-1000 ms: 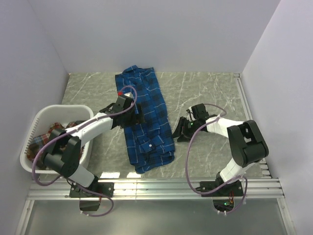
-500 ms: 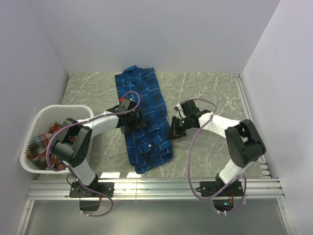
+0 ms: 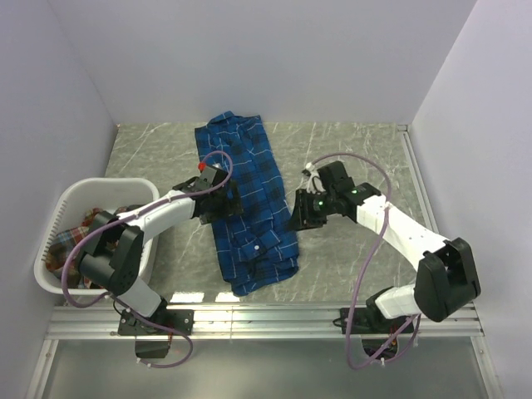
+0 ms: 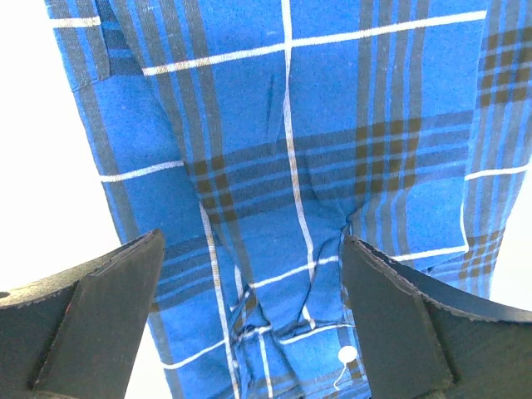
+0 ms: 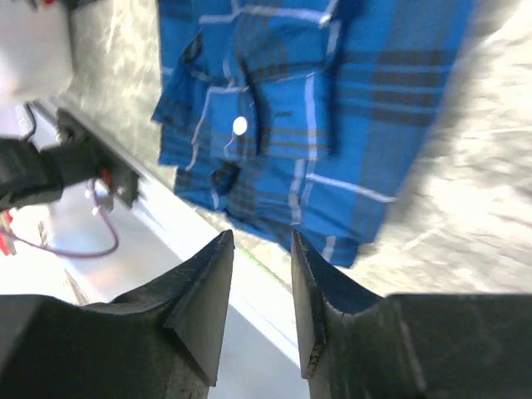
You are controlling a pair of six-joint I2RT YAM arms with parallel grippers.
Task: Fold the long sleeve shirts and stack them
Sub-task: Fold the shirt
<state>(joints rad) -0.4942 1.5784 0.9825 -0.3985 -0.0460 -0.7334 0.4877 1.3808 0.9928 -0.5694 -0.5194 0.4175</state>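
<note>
Blue shirt (image 3: 252, 162): narrow strip on tabletop (image 3: 357, 150).
Left end effector (image 4: 251, 249): wide open over it.
Right end effector (image 5: 260, 243): slightly parted, empty.

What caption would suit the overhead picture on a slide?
Overhead: left claw above and right claw beside a royal blue plaid button-up shirt lying on a grey marbled table.

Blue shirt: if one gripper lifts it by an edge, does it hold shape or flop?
Likely flops: the blue shirt is thin cloth, creased and bunched at its near end. Pushed, it would probably wrinkle rather than slide whole.
</note>
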